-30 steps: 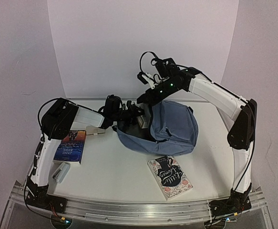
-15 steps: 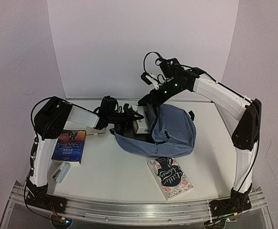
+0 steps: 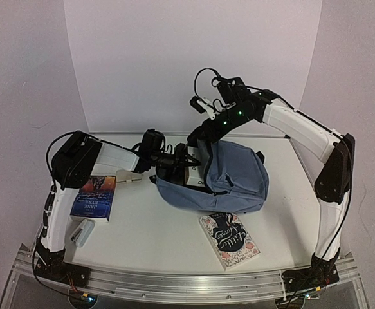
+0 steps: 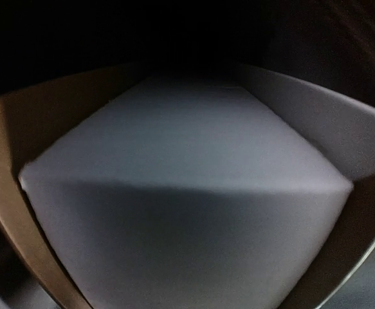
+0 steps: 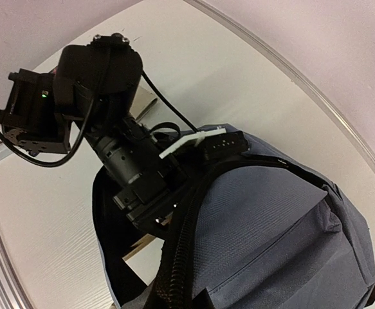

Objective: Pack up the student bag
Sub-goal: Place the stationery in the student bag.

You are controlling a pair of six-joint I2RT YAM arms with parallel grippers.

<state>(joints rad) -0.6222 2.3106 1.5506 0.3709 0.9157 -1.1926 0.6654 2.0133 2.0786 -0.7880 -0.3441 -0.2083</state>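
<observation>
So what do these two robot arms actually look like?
Both the left arm and the right arm are built of smooth white tubes joined by chunky black housings at the elbows and wrists. Thin black cables loop loose by the right wrist, where small green lights glow. Each base is bolted to a silver rail.
</observation>
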